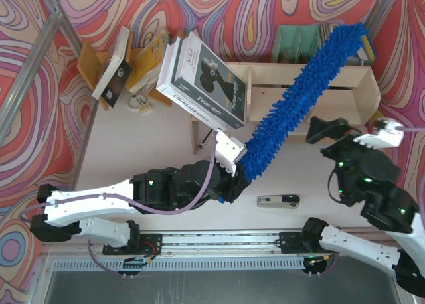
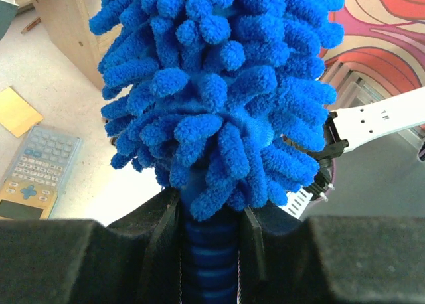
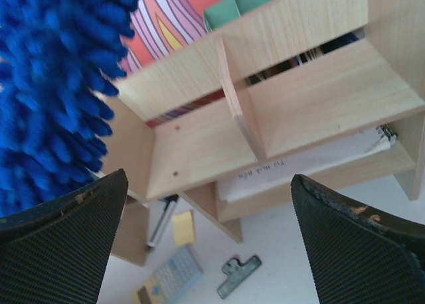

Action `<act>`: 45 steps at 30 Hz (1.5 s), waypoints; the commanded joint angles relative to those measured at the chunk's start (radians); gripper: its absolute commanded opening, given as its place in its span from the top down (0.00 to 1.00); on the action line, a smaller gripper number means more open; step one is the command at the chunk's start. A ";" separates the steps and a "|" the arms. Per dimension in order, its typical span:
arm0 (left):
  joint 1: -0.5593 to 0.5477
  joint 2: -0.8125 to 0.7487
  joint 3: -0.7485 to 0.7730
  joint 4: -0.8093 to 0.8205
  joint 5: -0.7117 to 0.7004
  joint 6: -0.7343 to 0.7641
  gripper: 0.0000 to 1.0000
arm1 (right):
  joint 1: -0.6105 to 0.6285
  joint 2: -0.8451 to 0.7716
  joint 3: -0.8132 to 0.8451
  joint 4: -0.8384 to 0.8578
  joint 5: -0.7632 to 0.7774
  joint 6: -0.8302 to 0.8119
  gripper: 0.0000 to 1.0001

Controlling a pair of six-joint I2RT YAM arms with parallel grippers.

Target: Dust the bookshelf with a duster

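A: What's in the shelf?
B: The bookshelf [image 1: 345, 85] sits at the back of the table. On the lower level, rt side, white papers [image 3: 312, 163] w/ a spiral-bound edge lie flat. An upright divider splits the upper level. Striped edges show thru the gap at its back, can't tell what they are. A green organizer [image 1: 297, 44] stands behind the shelf, contents too small to make out.
A: Anything nr it?
B: A black-and-white box [image 1: 206, 85], tilted, at the shelf's left end. On the table by the legs: a calculator [image 3: 169, 277], a yellow note [image 3: 184, 228] & a binder clip [image 3: 238, 275].
A: And the duster?
B: The duster [image 1: 302, 95] slants up from mid-table to the rt, across the shelf top, tip nr the organizer. Touching the top or just over it, can't tell.
A: Left arm?
B: It reaches from its base to centre, forearm raised. The left gripper [image 1: 238, 168] is clamped on the handle [image 2: 209, 271], fingers [image 2: 159, 231] pressed each side, just below the fluff.
A: Right?
B: Elbow bent, wrist aimed at the shelf front. The right gripper [image 1: 327, 129] is just rt of the duster, apart from it, jaws wide, nothing betw them.
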 commanded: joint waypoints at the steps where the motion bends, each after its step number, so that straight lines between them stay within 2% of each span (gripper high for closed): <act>1: -0.002 0.006 0.018 0.080 0.016 0.006 1.00 | -0.004 -0.036 0.083 -0.050 -0.014 -0.044 0.01; 6: -0.002 0.047 0.009 0.026 0.108 0.012 1.00 | -0.003 -0.033 0.126 -0.021 -0.015 -0.067 0.01; 12: -0.019 -0.005 -0.108 0.017 0.195 0.048 1.00 | -0.004 -0.022 0.119 0.012 -0.001 -0.059 0.01; 16: -0.053 -0.049 -0.169 0.015 0.197 0.083 1.00 | -0.003 -0.020 0.100 0.042 0.033 -0.066 0.01; 23: -0.054 -0.036 -0.229 -0.009 0.174 0.099 1.00 | -0.003 -0.008 0.071 0.060 0.078 -0.034 0.01; 33: -0.048 0.074 -0.260 0.002 0.146 0.130 1.00 | -0.003 0.040 0.026 0.024 0.067 0.098 0.01; 38: -0.015 0.125 -0.274 -0.021 0.139 0.103 1.00 | -0.003 0.055 0.007 0.020 0.066 0.131 0.01; 45: 0.006 0.136 -0.298 0.001 0.051 0.034 1.00 | -0.003 0.067 -0.035 0.030 0.064 0.154 0.01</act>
